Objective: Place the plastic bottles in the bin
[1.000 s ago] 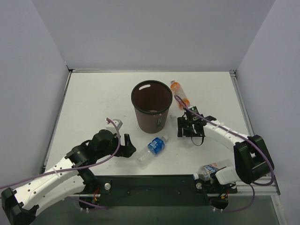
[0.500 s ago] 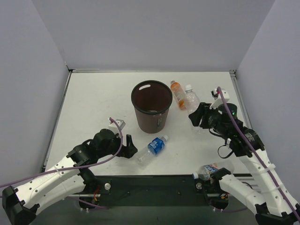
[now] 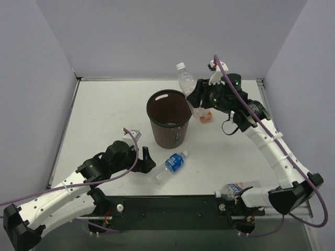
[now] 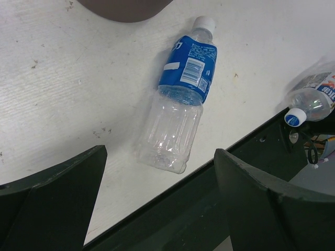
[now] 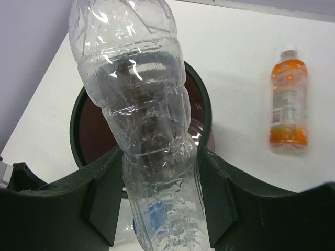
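Note:
My right gripper [image 3: 198,98] is shut on the plain clear bottle [image 3: 186,82] and holds it upright in the air at the right rim of the dark brown bin [image 3: 157,99]. In the right wrist view the clear bottle [image 5: 141,104] sits between my fingers [image 5: 104,198] above the bin's opening [image 5: 205,107]. The orange bottle [image 3: 206,116] lies on the table right of the bin, also in the right wrist view [image 5: 287,104]. The blue-label bottle [image 3: 171,164] lies in front of the bin. My left gripper [image 3: 146,158] is open just left of it, above its base [image 4: 172,141].
The bottle with the whitish label [image 3: 236,189] lies at the table's near edge by the right arm's base; it also shows in the left wrist view [image 4: 314,97]. A black bar [image 3: 172,204] runs along the near edge. Grey walls close the table on three sides.
My right arm has lifted the plain clear bottle off the table beside the orange bottle and carried it up and left to the bin's rim. The left arm has hardly moved.

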